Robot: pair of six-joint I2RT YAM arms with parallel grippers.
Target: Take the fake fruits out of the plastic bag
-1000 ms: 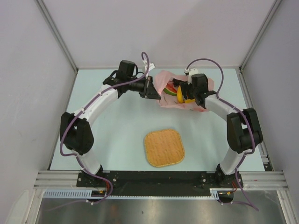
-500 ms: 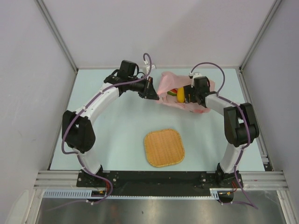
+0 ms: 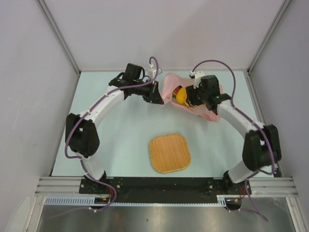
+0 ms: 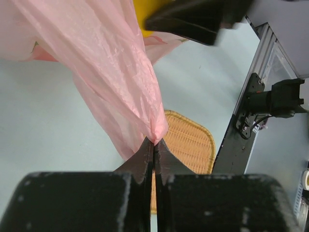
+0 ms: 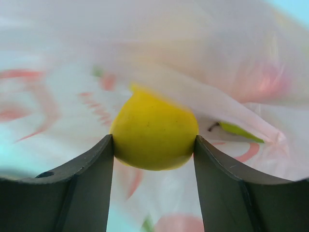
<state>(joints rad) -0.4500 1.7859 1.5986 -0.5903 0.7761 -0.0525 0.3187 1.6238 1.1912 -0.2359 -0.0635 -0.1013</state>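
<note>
Pinches the left edge of the plastic bag (image 3: 167, 84) with the left end effector (image 4: 154, 142), jaws shut tight on the film. Leaves bare worktop (image 3: 120, 130) left of and in front of the bag, down to the woven tray (image 3: 169, 152), well apart. Grips 1 yellow fake fruit (image 5: 152, 128) inside the bag mouth, far centre, with the right end effector (image 5: 153, 139), both fingers touching it.

white arms (image 3: 104, 105) with black joints — a black left hand (image 4: 154, 142), a black right hand (image 5: 154, 145) — and looped purple cables (image 3: 212, 61).
</note>
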